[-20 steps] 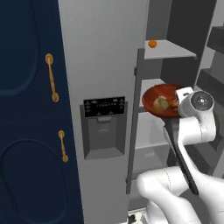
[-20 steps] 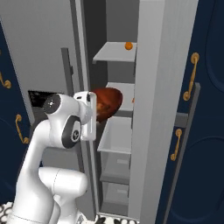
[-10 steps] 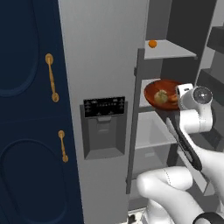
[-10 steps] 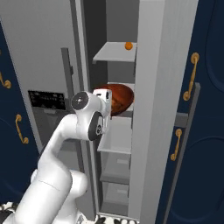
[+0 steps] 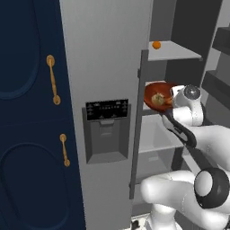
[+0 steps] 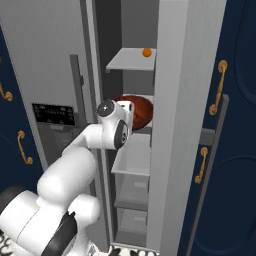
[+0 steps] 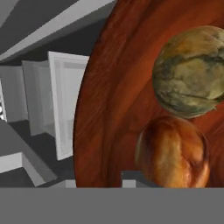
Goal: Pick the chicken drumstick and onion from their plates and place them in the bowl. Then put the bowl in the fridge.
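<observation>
The glossy red-brown bowl [image 5: 152, 90] [image 6: 141, 110] hangs tilted inside the open fridge [image 5: 104, 67], just above its middle shelf [image 5: 155, 134]. My gripper [image 5: 172, 101] is shut on the bowl's near rim. In the hand view the bowl [image 7: 114, 100] is very close. The round yellowish-tan onion [image 7: 190, 72] [image 5: 158, 98] lies in it, with the reddish-brown chicken drumstick [image 7: 173, 153] right beside the onion. The plates are out of view.
A small orange ball [image 5: 156, 45] [image 6: 146, 52] sits on the fridge's upper shelf. The fridge door with its black dispenser panel [image 5: 107, 110] stands shut on the left. Navy cabinets with brass handles [image 5: 53, 80] [image 6: 217, 86] flank the fridge. Drawers [image 6: 131, 187] sit below the middle shelf.
The arm has stretched forward and carried the bowl deeper into the fridge, over the middle shelf. The bowl's contents have stayed in it.
</observation>
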Tool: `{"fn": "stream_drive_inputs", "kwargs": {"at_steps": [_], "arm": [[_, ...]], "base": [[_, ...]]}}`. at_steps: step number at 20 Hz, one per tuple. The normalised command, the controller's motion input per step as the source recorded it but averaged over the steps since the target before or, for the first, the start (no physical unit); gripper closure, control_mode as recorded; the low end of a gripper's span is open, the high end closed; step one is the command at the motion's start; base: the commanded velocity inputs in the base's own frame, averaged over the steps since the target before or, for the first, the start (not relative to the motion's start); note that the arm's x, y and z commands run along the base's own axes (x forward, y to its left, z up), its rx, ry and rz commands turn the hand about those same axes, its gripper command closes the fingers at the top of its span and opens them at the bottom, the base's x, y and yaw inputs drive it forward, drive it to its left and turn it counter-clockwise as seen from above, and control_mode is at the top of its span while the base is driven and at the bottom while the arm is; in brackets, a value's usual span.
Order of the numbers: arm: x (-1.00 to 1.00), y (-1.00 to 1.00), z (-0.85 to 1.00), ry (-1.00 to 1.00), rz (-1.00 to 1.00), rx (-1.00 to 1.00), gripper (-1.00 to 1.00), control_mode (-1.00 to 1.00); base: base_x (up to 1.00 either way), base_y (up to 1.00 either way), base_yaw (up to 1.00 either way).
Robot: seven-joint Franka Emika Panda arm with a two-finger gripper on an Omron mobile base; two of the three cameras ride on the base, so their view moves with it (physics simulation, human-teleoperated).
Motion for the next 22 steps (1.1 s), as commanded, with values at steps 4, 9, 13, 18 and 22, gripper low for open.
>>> {"fn": "stream_drive_inputs", "kwargs": {"at_steps": [4,9,13,18,22], "arm": [[0.53,-0.17,-0.12,0.10,0.00,0.09,1.00,-1.00],[0.58,-0.03,-0.03,0.03,0.00,0.04,1.00,-1.00],[0.82,0.00,-0.21,0.01,0.00,0.03,1.00,-1.00],[0.51,-0.10,-0.42,0.04,0.02,0.04,1.00,-1.00],[0.48,-0.01,-0.37,0.02,0.02,0.02,1.00,-1.00]], "base": [[0.00,0.00,0.00],[0.00,0.00,0.00],[0.00,0.00,0.00],[0.00,0.00,0.00],[0.00,0.00,0.00]]}}
